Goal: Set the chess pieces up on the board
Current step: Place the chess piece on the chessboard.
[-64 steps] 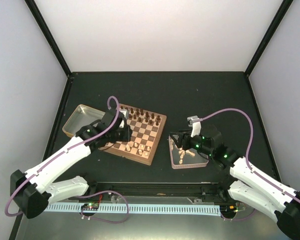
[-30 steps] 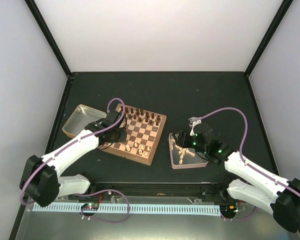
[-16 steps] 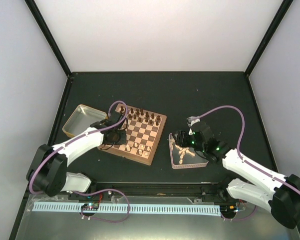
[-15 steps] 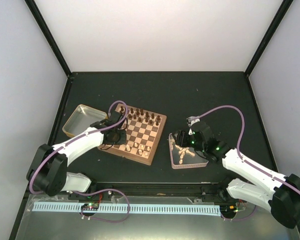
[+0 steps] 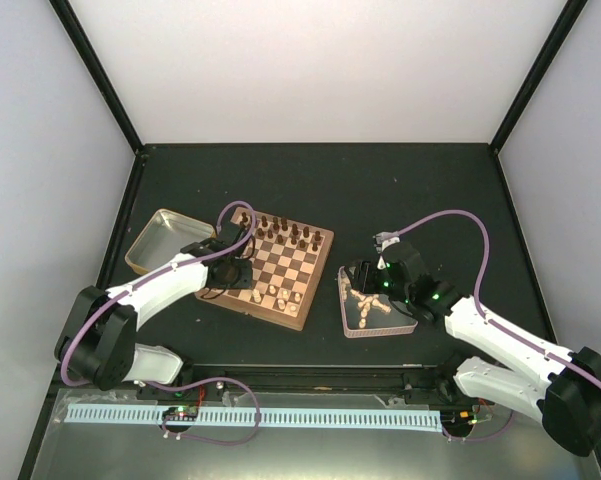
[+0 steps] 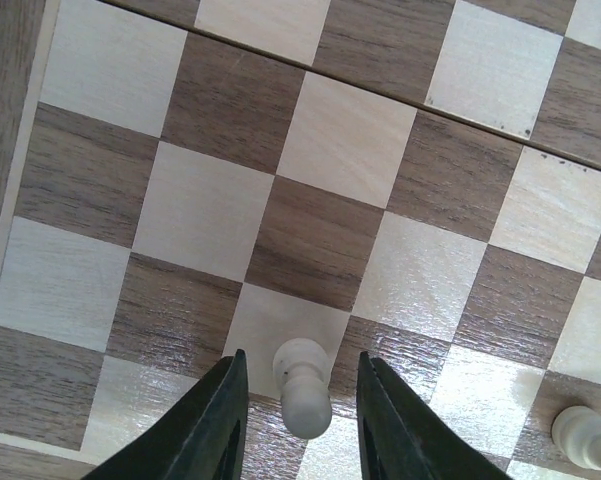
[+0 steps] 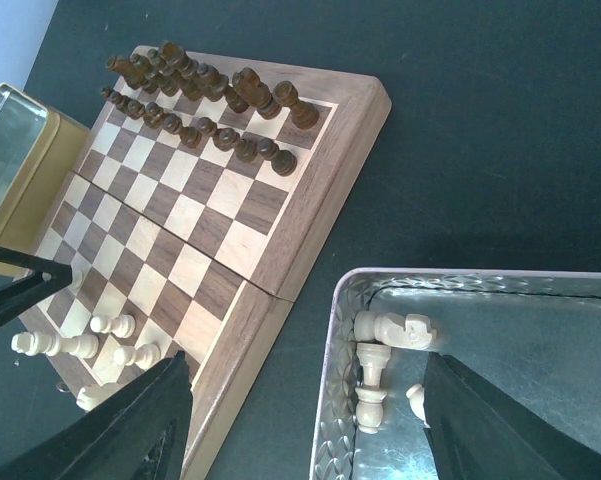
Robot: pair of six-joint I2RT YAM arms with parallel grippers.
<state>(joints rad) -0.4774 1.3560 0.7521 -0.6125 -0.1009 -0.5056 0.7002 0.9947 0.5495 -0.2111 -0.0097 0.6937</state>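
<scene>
The board (image 5: 298,262) lies left of centre, with dark chessmen (image 5: 285,232) along its far rows and a few pale chess pieces (image 5: 270,293) near its front edge. My left gripper (image 5: 238,275) is low over the board's left part. In the left wrist view it (image 6: 302,358) is open around an upright pale pawn (image 6: 302,398), with a gap on each side. My right gripper (image 5: 363,283) hangs part open and empty (image 7: 302,362) over the left rim of a clear tray (image 7: 332,400). The tray holds several loose pale pieces, among them a knight (image 7: 392,328).
A yellow-rimmed metal tin (image 5: 155,240) stands left of the board and touches its left edge; it also shows in the right wrist view (image 7: 10,170). The clear tray (image 5: 345,300) sits right of the board with a narrow strip of dark table between. Another pale piece (image 6: 580,435) stands close by at the lower right.
My left gripper has moved slightly left over the board and come down around the pawn. My right gripper has stayed over the tray's edge. Both have been nearly still for the last half second.
</scene>
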